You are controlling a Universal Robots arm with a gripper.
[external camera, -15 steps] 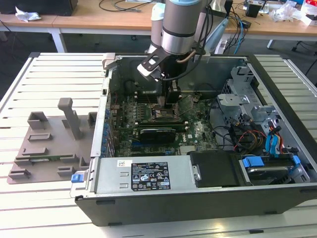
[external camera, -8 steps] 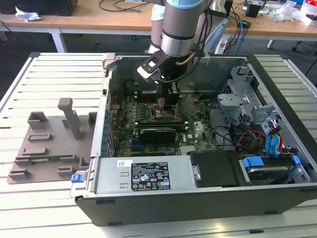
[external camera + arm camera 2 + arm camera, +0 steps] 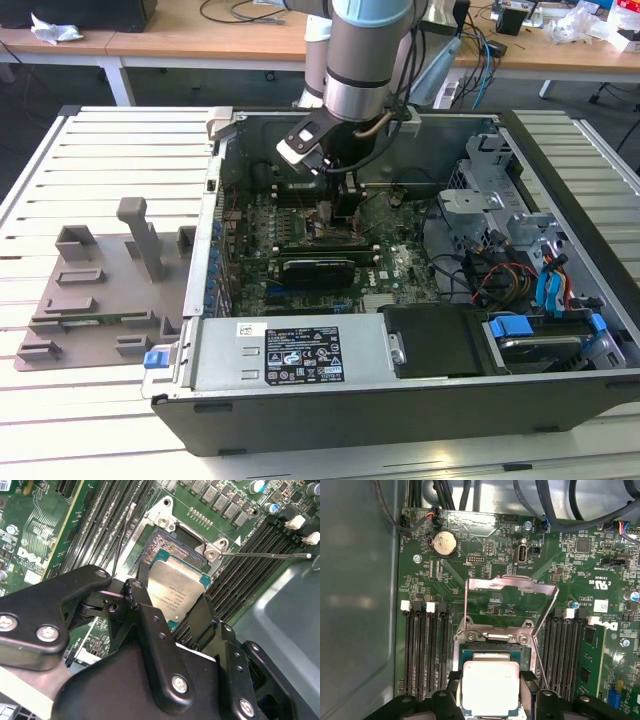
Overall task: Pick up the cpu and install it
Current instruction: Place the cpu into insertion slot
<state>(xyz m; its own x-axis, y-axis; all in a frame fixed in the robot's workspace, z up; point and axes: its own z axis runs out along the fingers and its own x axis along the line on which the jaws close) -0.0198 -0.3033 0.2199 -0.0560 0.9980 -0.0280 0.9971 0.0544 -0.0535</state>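
Exterior view: white slatted table (image 3: 90, 150) bearing an open computer case (image 3: 400, 420), wooden desks (image 3: 200, 40) behind, grey fixture plate (image 3: 100, 290) at the exterior view's left. White printed label (image 3: 303, 357) on the case's metal box. Gripper (image 3: 342, 212) down over the motherboard (image 3: 395, 250).

Second wrist view: black fingers (image 3: 137, 595) pinching the cpu (image 3: 177, 592) by its sides, over the socket (image 3: 167, 547).

First wrist view: cpu (image 3: 491, 687) at the socket, hinged frame (image 3: 510, 582) standing open, small white lettering across the motherboard.
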